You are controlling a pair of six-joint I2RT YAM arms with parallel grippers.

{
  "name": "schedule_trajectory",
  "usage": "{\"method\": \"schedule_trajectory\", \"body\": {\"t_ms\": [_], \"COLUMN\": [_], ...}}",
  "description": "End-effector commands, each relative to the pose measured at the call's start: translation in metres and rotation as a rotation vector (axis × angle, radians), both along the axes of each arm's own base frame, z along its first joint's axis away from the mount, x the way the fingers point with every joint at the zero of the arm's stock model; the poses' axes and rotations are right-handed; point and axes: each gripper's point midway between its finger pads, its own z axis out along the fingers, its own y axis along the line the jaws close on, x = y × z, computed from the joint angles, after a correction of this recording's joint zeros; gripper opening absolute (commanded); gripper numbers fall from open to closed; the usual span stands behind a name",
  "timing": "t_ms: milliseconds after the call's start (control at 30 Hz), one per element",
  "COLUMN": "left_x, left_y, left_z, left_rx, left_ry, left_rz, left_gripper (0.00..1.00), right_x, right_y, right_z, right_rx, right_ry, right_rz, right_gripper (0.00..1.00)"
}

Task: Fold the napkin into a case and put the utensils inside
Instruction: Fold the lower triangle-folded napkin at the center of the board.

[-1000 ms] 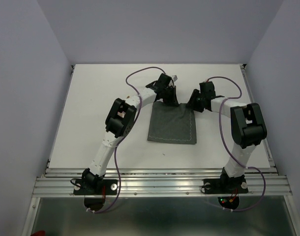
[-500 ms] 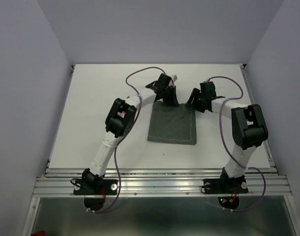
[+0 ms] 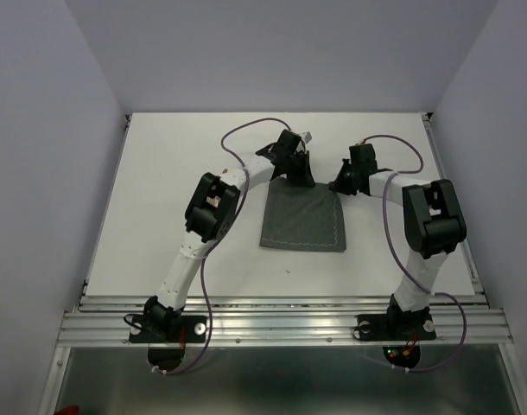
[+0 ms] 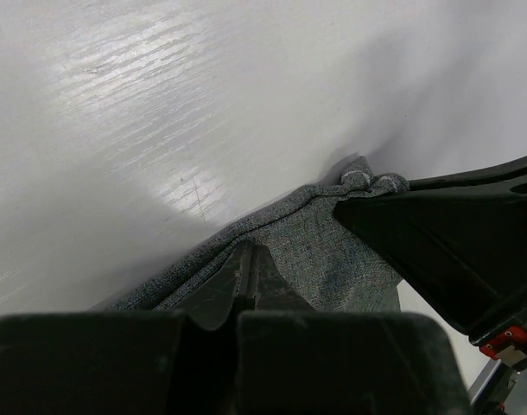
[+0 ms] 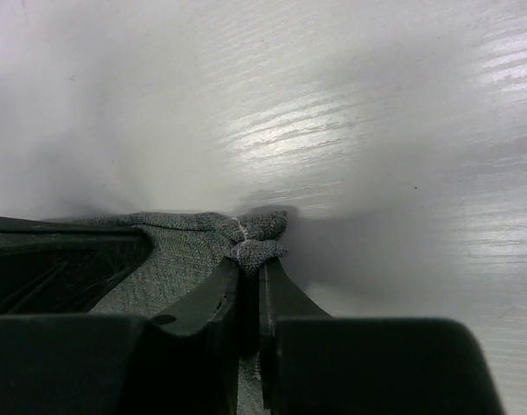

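The napkin (image 3: 302,220), dark grey with a pale stitched hem, lies flat as a rough square in the middle of the white table (image 3: 177,190). My left gripper (image 3: 298,175) is at the middle of its far edge. In the left wrist view its jaws (image 4: 246,259) are pressed together on the cloth's raised edge (image 4: 333,251). My right gripper (image 3: 339,184) is at the far right corner. In the right wrist view it (image 5: 250,268) is shut on a bunched bit of the napkin (image 5: 177,251). The utensils and the case are out of view.
Purple cables (image 3: 246,130) loop above the table behind both wrists. Lilac walls enclose the table on three sides. An aluminium rail (image 3: 281,324) carrying the arm bases runs along the near edge. The two grippers sit close together across the napkin's far edge.
The right gripper's jaws, open before, have closed on the napkin's far right corner, and the wrist has shifted slightly. The left gripper and the napkin have stayed put.
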Motion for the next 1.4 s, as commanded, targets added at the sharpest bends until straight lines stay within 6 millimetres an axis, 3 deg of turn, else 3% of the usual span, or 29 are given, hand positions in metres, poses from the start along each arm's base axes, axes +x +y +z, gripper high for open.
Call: {"method": "schedule_trajectory", "body": {"t_ms": [0, 33, 333, 833, 1200, 1333, 1367], "left_x": [-0.003, -0.003, -0.004, -0.006, -0.009, -0.009, -0.009], "left_y": [0.012, 0.013, 0.017, 0.020, 0.022, 0.022, 0.022], "left_z": [-0.012, -0.014, -0.019, -0.024, -0.024, -0.021, -0.020], "left_rx": [0.047, 0.050, 0.074, 0.082, 0.079, 0.076, 0.074], "left_ry": [0.015, 0.017, 0.016, 0.022, 0.024, 0.021, 0.019], "left_rz": [0.010, 0.011, 0.019, 0.024, 0.026, 0.027, 0.027], "left_gripper": [0.00, 0.00, 0.00, 0.00, 0.00, 0.00, 0.00], "right_x": [-0.002, -0.001, -0.001, 0.001, 0.007, 0.007, 0.001], "right_y": [-0.004, -0.004, 0.006, 0.053, 0.073, 0.074, 0.075], "right_z": [0.012, 0.016, 0.045, 0.067, 0.046, 0.031, 0.018], "right_rx": [-0.023, -0.020, -0.044, -0.068, -0.074, -0.121, -0.142], "right_ry": [-0.017, -0.024, -0.072, -0.081, -0.013, 0.037, 0.077], "right_rz": [-0.008, -0.009, -0.016, -0.022, -0.065, -0.116, -0.116], "right_gripper": [0.06, 0.01, 0.01, 0.01, 0.01, 0.01, 0.01]}}
